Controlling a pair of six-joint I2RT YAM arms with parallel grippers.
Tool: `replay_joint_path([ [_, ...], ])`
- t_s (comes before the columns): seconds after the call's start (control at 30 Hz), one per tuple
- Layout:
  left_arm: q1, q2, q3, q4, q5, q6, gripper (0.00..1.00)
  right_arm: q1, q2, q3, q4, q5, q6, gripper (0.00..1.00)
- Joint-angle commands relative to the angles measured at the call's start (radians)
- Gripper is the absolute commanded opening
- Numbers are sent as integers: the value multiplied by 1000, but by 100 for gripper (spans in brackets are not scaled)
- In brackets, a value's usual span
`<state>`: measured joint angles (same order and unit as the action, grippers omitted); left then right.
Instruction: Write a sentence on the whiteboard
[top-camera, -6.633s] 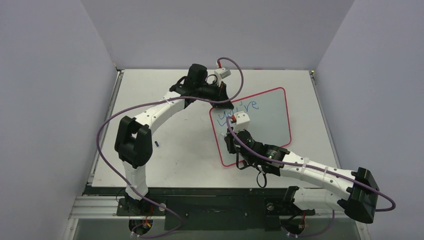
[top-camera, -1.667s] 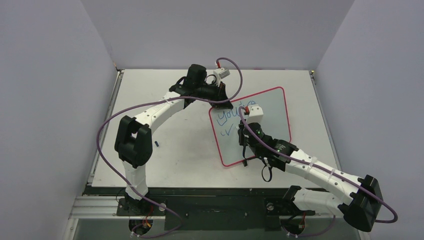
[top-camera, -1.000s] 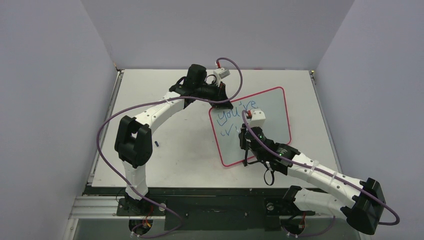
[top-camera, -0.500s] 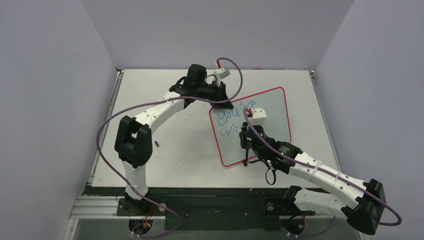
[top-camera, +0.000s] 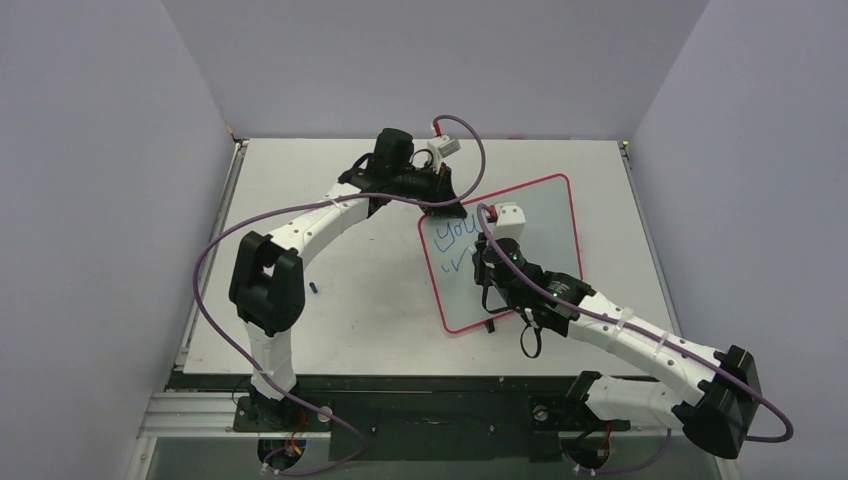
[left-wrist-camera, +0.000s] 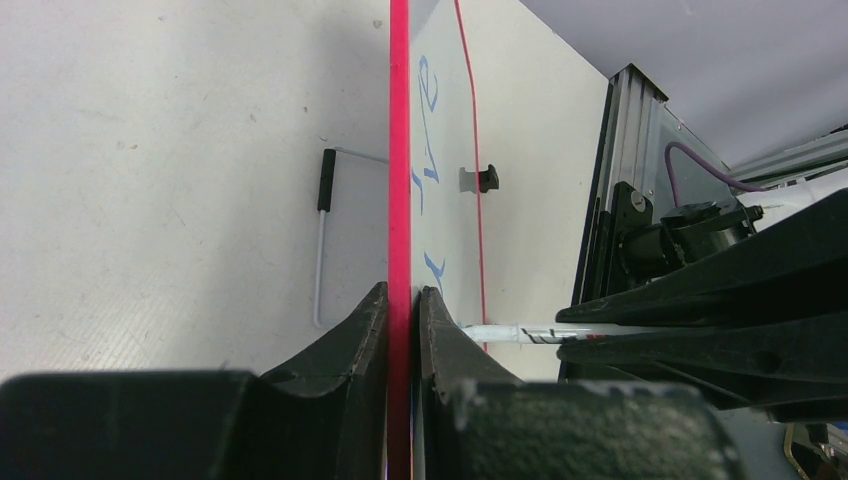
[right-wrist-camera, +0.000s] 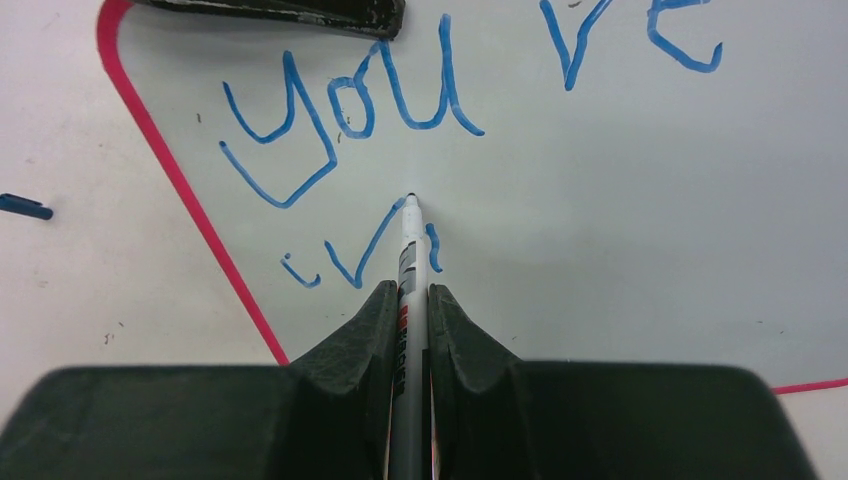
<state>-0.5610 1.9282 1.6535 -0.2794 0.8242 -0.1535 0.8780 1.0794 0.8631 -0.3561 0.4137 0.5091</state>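
Note:
The whiteboard (top-camera: 540, 230) with its pink-red frame stands tilted on the table, also in the right wrist view (right-wrist-camera: 620, 230). My left gripper (left-wrist-camera: 404, 300) is shut on its top edge (left-wrist-camera: 399, 150), near the board's far left corner (top-camera: 440, 205). My right gripper (right-wrist-camera: 410, 295) is shut on a white marker pen (right-wrist-camera: 410, 250), whose tip touches the board just under the first line. The sentence (right-wrist-camera: 360, 110) reads "you're" in blue, with a few short strokes (right-wrist-camera: 350, 255) of a second line below it. In the top view my right gripper (top-camera: 490, 262) hides part of the writing (top-camera: 455, 232).
A small dark blue pen cap (top-camera: 315, 288) lies on the white table left of the board, also in the right wrist view (right-wrist-camera: 22, 207). One black foot (left-wrist-camera: 485, 179) of the board and a wire stand (left-wrist-camera: 322, 230) show in the left wrist view. Grey walls enclose the table.
My right gripper with the pen has moved right and up over the board, along the second line's strokes. A new short stroke stands after the "v" shape. The left arm has not moved.

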Motion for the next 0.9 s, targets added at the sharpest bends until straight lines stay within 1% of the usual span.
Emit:
replay_joint_path([
  [0.0,-24,-14,-9,-4,17,54,0,-15,33,19,61,-1,-9,0],
  [0.53,-25,-17,-8,-7,18,56,0,-24,-18,-75,52,15,26,0],
  [0.87,-26,-12,-6,-10,18,56,0,-22,-48,1,41,12,7,0],
])
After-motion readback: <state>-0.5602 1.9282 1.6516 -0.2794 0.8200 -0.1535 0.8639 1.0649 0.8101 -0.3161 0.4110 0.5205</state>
